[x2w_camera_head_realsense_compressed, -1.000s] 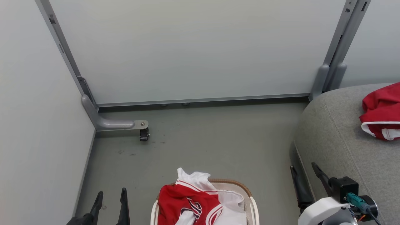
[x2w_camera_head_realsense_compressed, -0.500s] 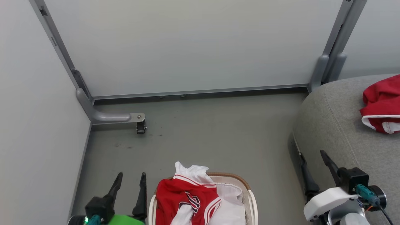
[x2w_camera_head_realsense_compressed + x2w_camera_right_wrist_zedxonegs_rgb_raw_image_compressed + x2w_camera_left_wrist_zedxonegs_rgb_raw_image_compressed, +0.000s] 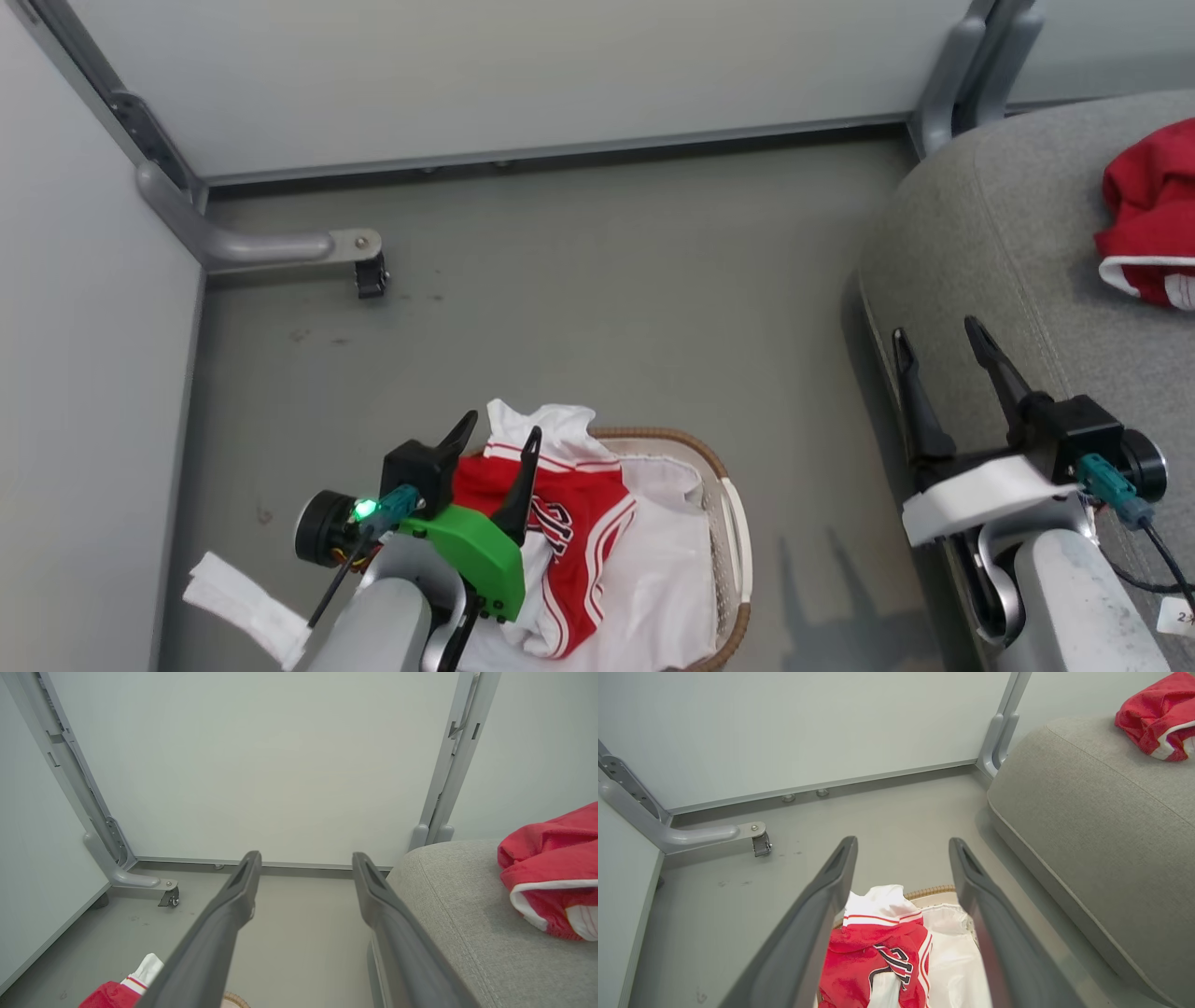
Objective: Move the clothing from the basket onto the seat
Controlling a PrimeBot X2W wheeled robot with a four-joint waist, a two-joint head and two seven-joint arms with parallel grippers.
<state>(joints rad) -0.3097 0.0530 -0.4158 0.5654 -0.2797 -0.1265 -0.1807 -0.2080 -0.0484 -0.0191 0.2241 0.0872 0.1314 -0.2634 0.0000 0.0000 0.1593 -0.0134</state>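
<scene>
Okay, lettering coming up: dark characters with a white outline on the chest of the red jersey (image 3: 859,961), right under and between the fingers of my left gripper (image 3: 902,840). The fabric is folded across them, so I can't read them. Behind my right gripper (image 3: 934,328), back by its wrist, there's a small white tag (image 3: 1178,616). It starts with a 2, and the rest is cut off.

**A quick count of the room**

I count two red garments: one red jersey (image 3: 588,495) and one red bundle (image 3: 1153,224). There is one white cloth (image 3: 672,579), one basket (image 3: 695,451) and one seat (image 3: 1008,243). Two grippers show, the left gripper (image 3: 501,425) and the right gripper (image 3: 934,329). There is one caster wheel (image 3: 372,277) in full view.
</scene>
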